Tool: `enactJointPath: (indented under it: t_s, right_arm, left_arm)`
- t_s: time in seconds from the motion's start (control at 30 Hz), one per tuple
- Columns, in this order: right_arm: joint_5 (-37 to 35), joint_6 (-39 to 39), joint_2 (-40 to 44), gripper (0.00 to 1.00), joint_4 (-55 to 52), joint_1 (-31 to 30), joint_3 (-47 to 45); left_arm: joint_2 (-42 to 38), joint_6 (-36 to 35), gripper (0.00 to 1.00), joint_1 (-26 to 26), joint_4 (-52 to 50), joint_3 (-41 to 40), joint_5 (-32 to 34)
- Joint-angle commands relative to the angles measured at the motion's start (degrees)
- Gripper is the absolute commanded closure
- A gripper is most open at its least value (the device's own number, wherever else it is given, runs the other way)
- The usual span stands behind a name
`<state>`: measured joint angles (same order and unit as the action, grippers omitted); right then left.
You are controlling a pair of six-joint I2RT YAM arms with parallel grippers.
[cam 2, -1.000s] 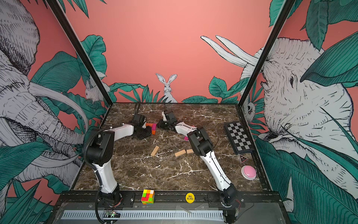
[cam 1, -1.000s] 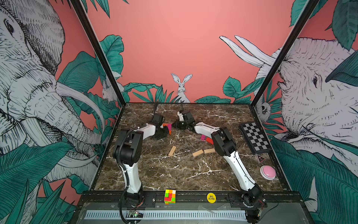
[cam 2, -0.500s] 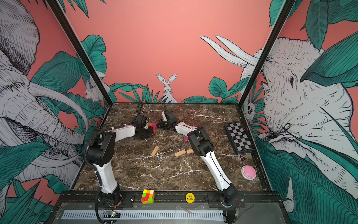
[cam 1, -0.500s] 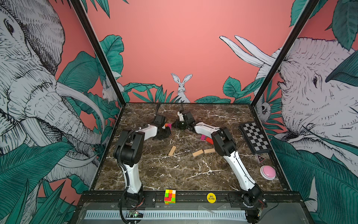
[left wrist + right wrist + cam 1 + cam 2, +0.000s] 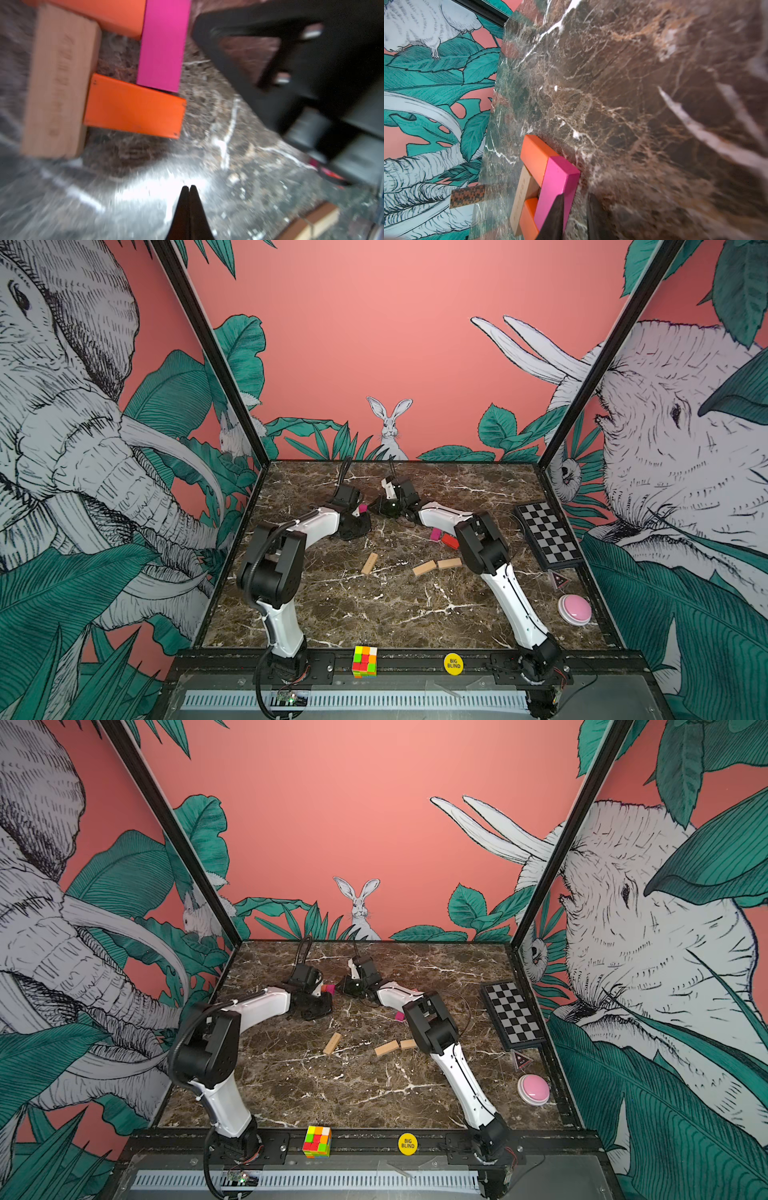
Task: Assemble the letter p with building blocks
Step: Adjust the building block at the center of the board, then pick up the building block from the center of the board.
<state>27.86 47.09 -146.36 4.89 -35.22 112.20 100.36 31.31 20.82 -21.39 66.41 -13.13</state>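
1. Although a closed loop of bricks already lies at the far middle of the brown marble worktop (image 5: 357, 614), the letter probably lacks the lower part of its stem.
2. In the left wrist view, a plain tan wooden brick (image 5: 56, 83) makes the stem side. An orange wooden brick (image 5: 99, 14) makes the top, a magenta wooden brick (image 5: 164, 43) the outer side, and a second orange brick (image 5: 135, 108) the bottom, lying slightly askew.
3. The left jaws are pressed together and empty, pointing at bare worktop near the loop. The right jaws stand a little apart just beside the magenta brick and grip nothing.
4. One of the loose tan bricks (image 5: 369, 563) at mid-worktop would suit the stem. It should be laid flat, end to end with the tan brick.
5. It should be released without nudging the loop, and the askew brick could then be squared with a gentle push.
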Motion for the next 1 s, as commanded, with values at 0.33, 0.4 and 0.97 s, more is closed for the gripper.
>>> enactJointPath:
  t_s: [0.33, 0.4, 0.97]
  right_arm:
    - [-2.26, -7.08, 21.37, 0.59, -3.3, 1.74, -14.26]
    - [-3.94, -9.01, 26.84, 0.54, -3.26, 1.82, -19.23]
    - [-18.13, -18.54, 64.6, 0.01, -6.06, 2.53, -52.09]
  left_arm:
    - [-28.3, -11.78, 0.3, 0.21, -18.01, -9.01, 4.81]
    - [-29.57, -13.16, 0.27, 0.31, -19.7, -10.11, 3.82]
    - [-14.78, -19.19, 0.16, 10.75, -20.68, -7.7, 7.94]
